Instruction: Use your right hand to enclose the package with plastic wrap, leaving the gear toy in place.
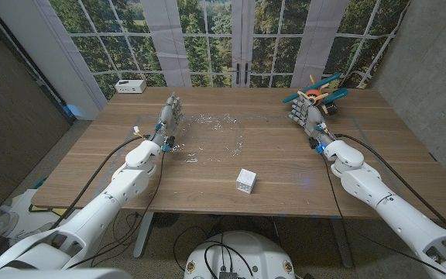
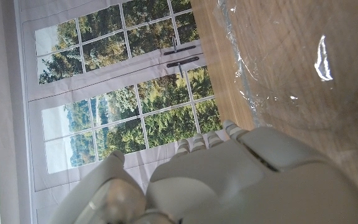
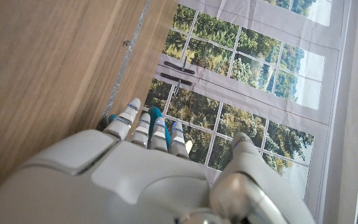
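The package (image 1: pixel 245 180), a small white box, sits on the bench (image 1: pixel 378 147) toward the near edge, about midway between the two arms and touched by neither. Beyond it, a sheet of clear plastic wrap (image 1: pixel 215 136) lies spread and crinkled over the middle of the bench, its nearest creases close to the box but seemingly not over it. In the left wrist view the wrap's (image 2: pixel 278 68) glossy edge runs just beside that arm's own hand.

The gear toy (image 1: pixel 320 94), blue and orange, stands at the far right of the bench, directly past the right hand (image 1: pixel 307 116). That hand stands on edge with fingers extended together and holds nothing; the right wrist view shows its fingertips (image 3: pixel 148 127) pointing toward the toy's teal part. The left hand (image 1: pixel 170 116) waits likewise at the wrap's left margin, fingers straight and empty.

By this layout the wrapping looks not yet begun: the step in hand appears to be the approach. The next move likely calls for the right hand to swing inward, away from the toy, and pinch a wrap edge to draw it over the box. The film is thin and clingy, so a secure pinch may be hard.
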